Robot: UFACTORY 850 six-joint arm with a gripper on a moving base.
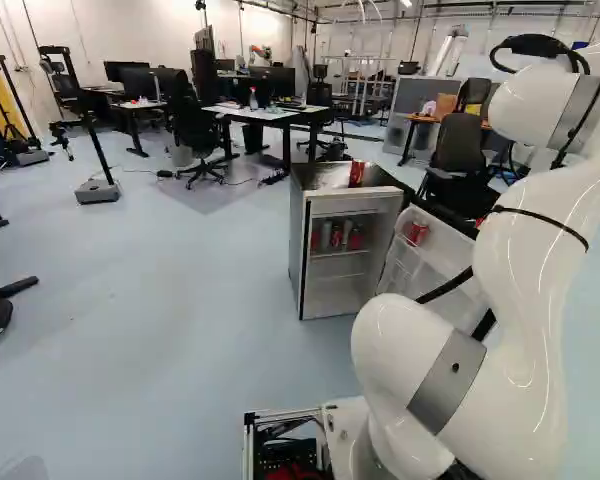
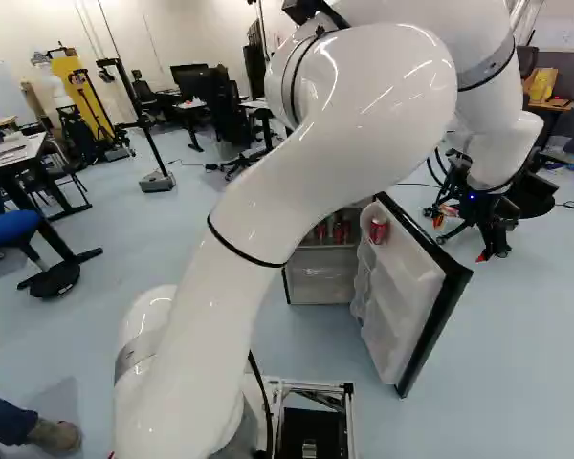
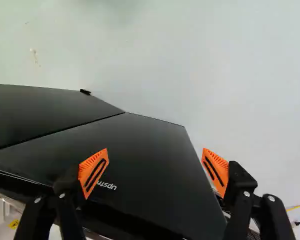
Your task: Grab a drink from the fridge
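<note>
In the right base view my gripper (image 2: 459, 237) hangs beyond the fridge door's outer side. The wrist view shows the gripper (image 3: 155, 168) open, its orange pads wide apart over a black panel (image 3: 145, 175) of the fridge; no drink lies between them. In the left base view the small fridge (image 1: 295, 255) stands with its door (image 1: 445, 255) swung open. Several cans (image 1: 336, 238) stand on its upper shelf. One red can (image 1: 417, 232) is in the door's top rack, and another red can (image 1: 356, 173) stands on the fridge top.
Desks (image 1: 265, 114) with monitors and office chairs stand behind the fridge. A dark chair (image 1: 458, 160) is behind the open door. At the left of the right base view are a table (image 2: 14, 153), a blue stool (image 2: 10, 228) and a person's leg and shoe (image 2: 53, 436).
</note>
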